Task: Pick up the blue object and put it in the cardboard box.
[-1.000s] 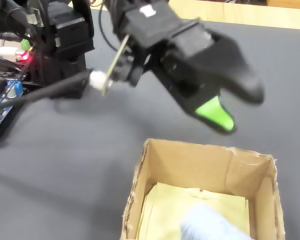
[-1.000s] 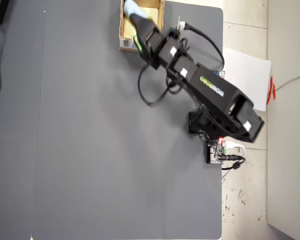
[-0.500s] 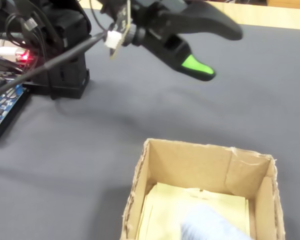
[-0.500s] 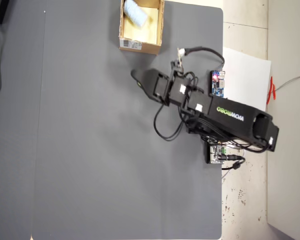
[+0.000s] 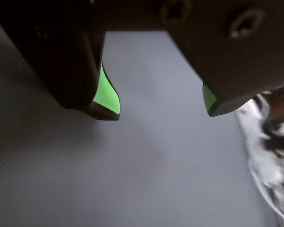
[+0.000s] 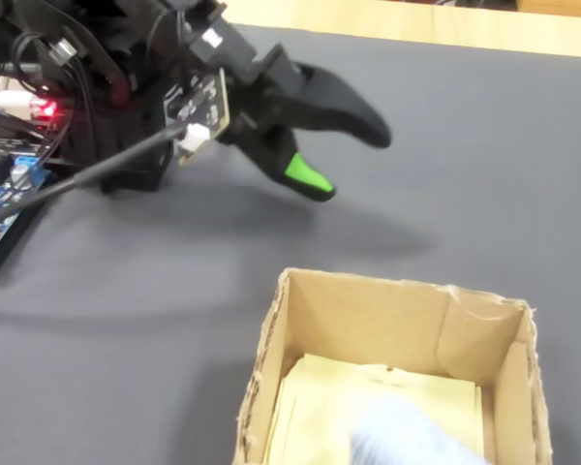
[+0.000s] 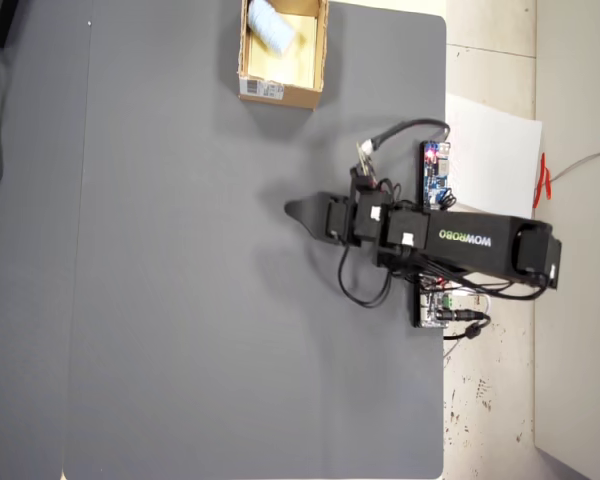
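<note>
Overhead view — blue object inside cardboard box

Bare mat lies open between the pincer and the cardboard box

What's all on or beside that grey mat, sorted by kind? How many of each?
Robot arm: 1
Gripper on it, jaws apart: 1
Cardboard box: 1
Pale blue block inside the box: 1
Circuit boards beside the arm's base: 2
White paper sheet off the mat's edge: 1
Total: 7
</note>
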Available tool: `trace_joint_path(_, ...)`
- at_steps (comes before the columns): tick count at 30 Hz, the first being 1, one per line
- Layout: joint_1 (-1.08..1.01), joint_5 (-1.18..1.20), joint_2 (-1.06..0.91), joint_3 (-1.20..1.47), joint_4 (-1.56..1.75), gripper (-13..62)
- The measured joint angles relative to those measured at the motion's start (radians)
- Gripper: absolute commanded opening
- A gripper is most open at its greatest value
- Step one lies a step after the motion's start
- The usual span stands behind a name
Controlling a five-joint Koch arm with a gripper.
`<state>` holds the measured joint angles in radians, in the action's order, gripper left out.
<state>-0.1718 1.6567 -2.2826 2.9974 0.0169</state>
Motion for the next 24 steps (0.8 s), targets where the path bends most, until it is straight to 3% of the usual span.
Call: trace_joint_path(24,0.034,0.0,0.0,0.081,0.057,34.6)
